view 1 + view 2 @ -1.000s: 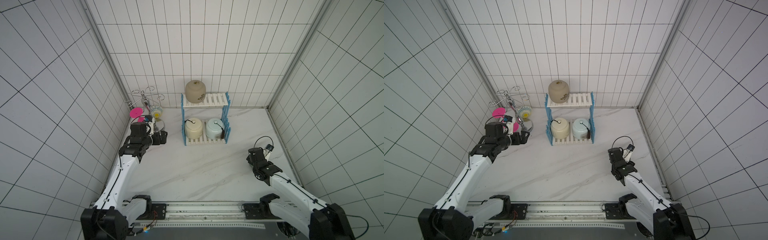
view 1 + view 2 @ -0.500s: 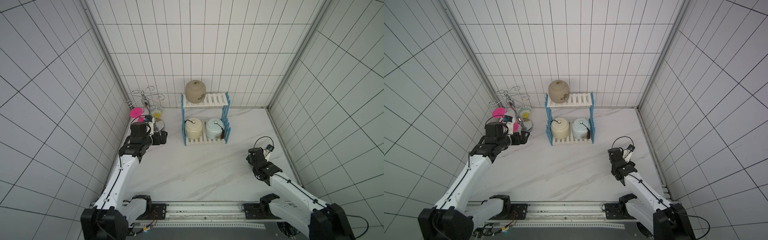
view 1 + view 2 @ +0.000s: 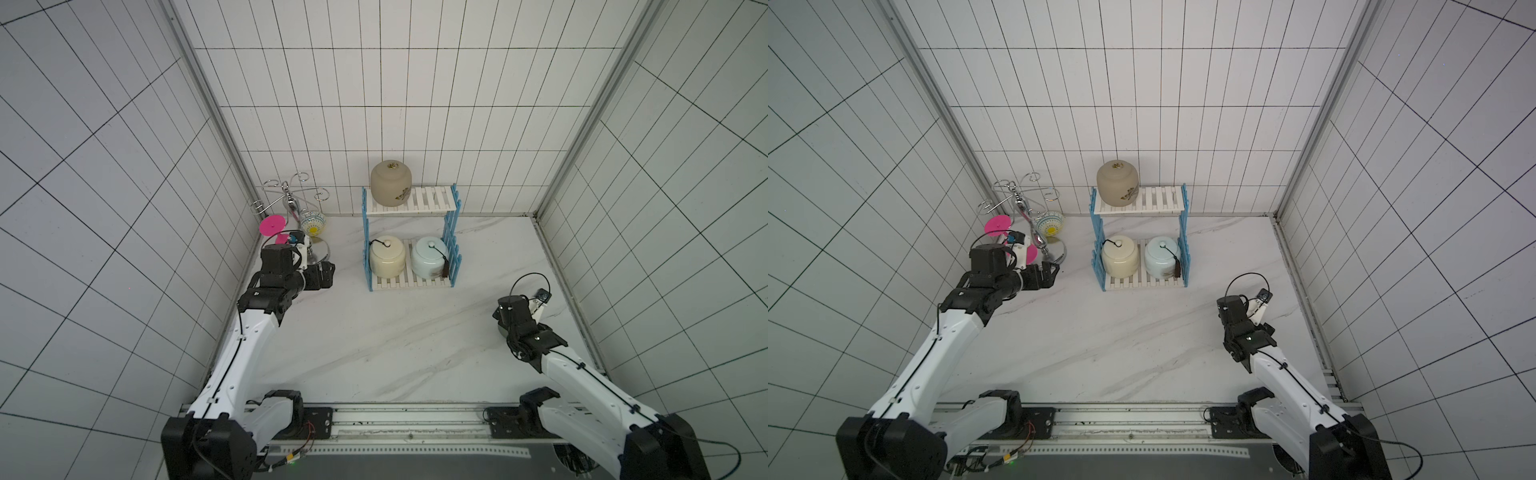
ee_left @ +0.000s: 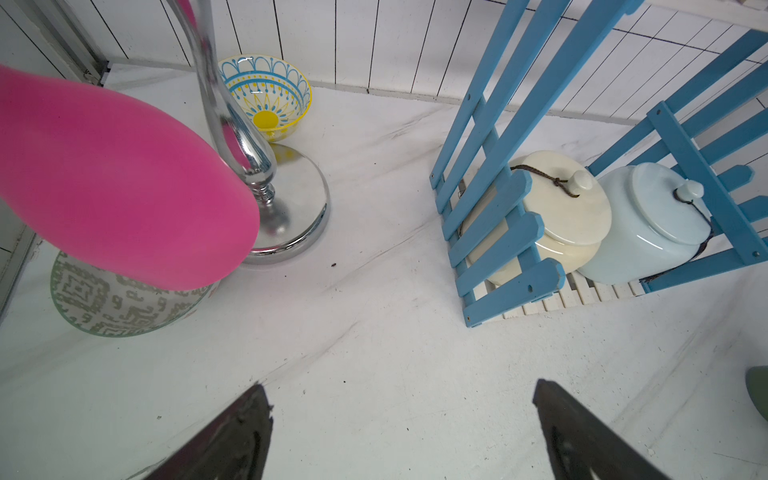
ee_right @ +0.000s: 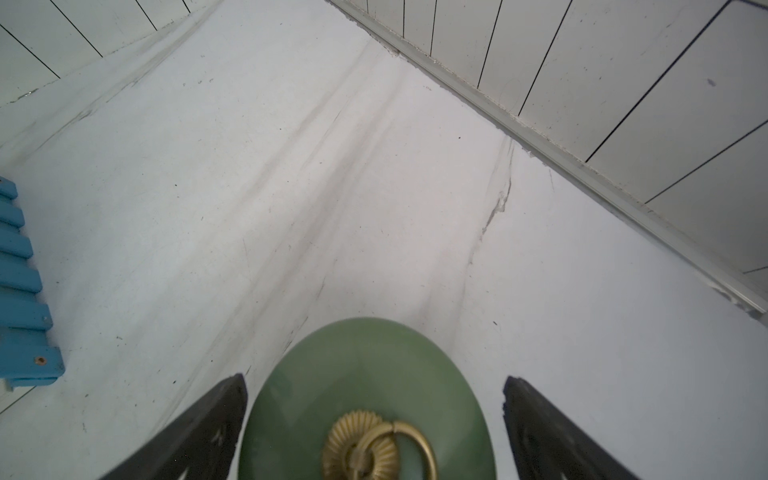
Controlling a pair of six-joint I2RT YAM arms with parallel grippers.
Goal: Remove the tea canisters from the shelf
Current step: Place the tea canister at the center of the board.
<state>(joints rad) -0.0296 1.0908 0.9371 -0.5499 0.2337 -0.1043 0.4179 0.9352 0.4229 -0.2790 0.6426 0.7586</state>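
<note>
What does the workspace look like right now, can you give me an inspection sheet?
Surface: white marbled tabletop.
Job's things: tan canister on upper tier of shelf; cream canister, pale blue canister on lower tier; green canister on tabletop.
Clutter: chrome stand, pink goblet, yellow-blue cup, green-patterned cup.
Grippers: left gripper open, empty; right gripper open, straddling green canister.
Cables: black cable loop at right wrist.
Surroundings: white tiled walls.
</note>
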